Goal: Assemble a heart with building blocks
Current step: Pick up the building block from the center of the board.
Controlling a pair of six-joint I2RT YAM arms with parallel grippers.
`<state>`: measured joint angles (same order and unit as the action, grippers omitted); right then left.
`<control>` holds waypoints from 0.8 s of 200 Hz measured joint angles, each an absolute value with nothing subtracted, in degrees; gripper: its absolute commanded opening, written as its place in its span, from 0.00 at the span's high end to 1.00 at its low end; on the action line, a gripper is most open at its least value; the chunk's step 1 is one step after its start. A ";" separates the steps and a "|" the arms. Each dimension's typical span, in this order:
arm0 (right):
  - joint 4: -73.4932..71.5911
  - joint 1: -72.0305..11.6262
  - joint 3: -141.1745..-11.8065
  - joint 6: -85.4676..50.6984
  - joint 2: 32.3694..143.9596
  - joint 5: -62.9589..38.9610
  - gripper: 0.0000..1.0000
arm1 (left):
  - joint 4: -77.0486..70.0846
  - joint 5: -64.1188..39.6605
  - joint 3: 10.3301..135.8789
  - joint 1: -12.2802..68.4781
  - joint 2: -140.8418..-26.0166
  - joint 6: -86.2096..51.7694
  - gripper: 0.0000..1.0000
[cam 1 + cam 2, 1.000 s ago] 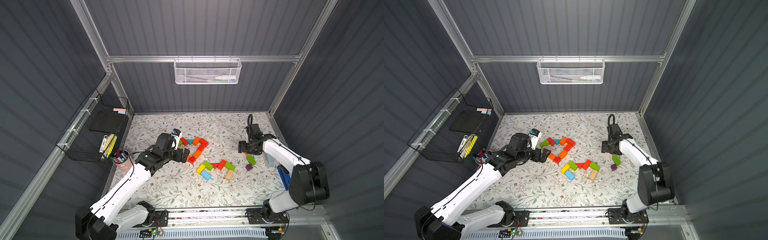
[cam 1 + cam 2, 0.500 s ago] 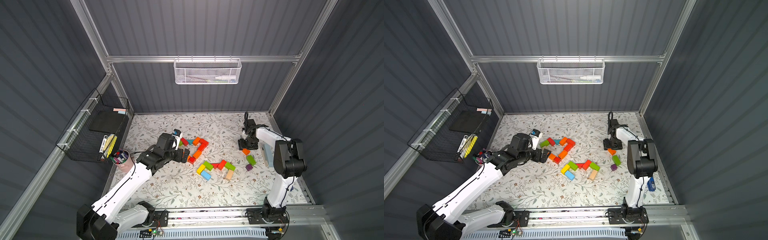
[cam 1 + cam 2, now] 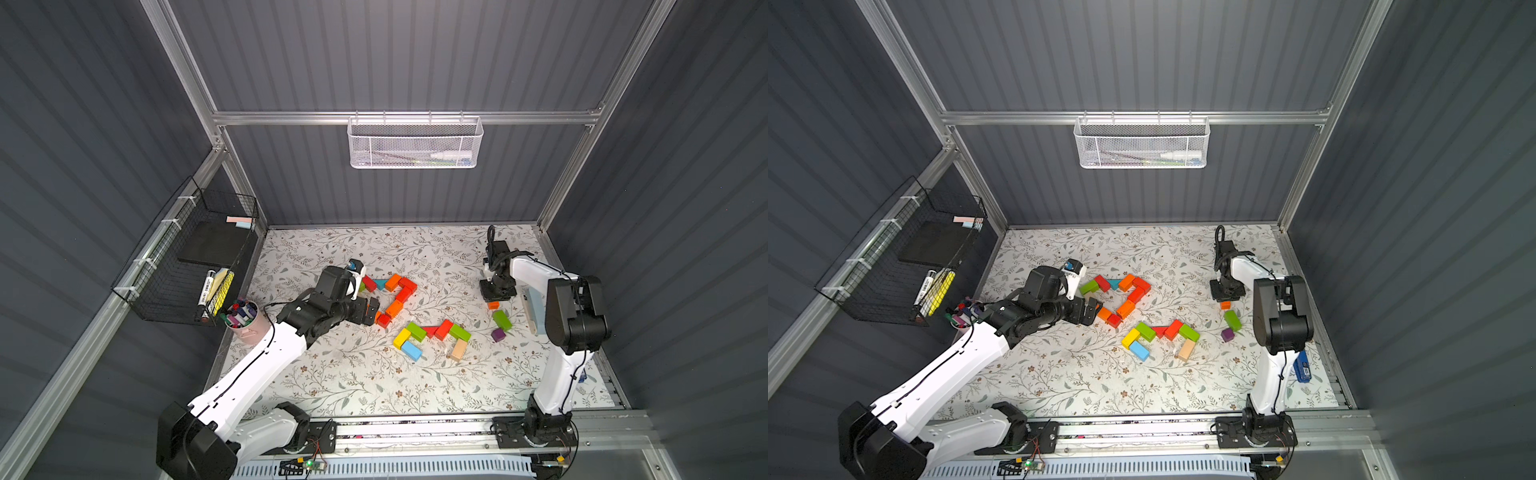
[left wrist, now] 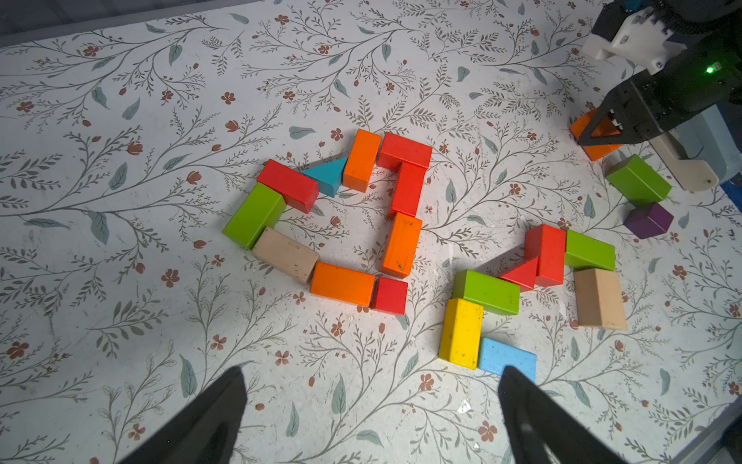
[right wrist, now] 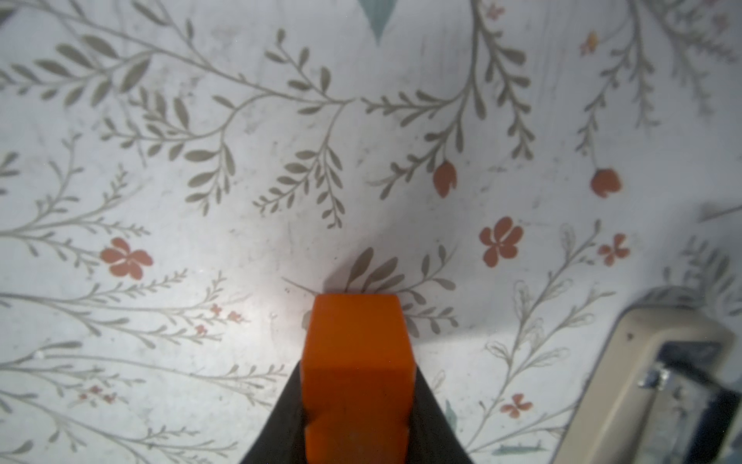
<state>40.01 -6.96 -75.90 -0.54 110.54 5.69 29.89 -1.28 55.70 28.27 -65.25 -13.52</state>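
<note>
Heart [image 4: 401, 245] is only half laid out; orange block [image 5: 357, 361] is pinched by right jaws at 3 o'clock, left jaws spread wide.

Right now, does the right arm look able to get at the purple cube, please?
Probably not at once: the right gripper is closed on the orange block, so its jaws are taken. Otherwise the purple cube lies near it, uncovered, beside the green brick.
</note>
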 measured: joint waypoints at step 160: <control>39.11 -42.52 -63.90 1.34 87.68 8.82 0.79 | 30.22 -0.40 55.70 27.79 -66.70 -13.74 0.01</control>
<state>39.11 -42.52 -63.90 1.34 87.68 8.82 30.22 -0.40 55.70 27.79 -66.70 -13.74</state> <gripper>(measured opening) 0.314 0.993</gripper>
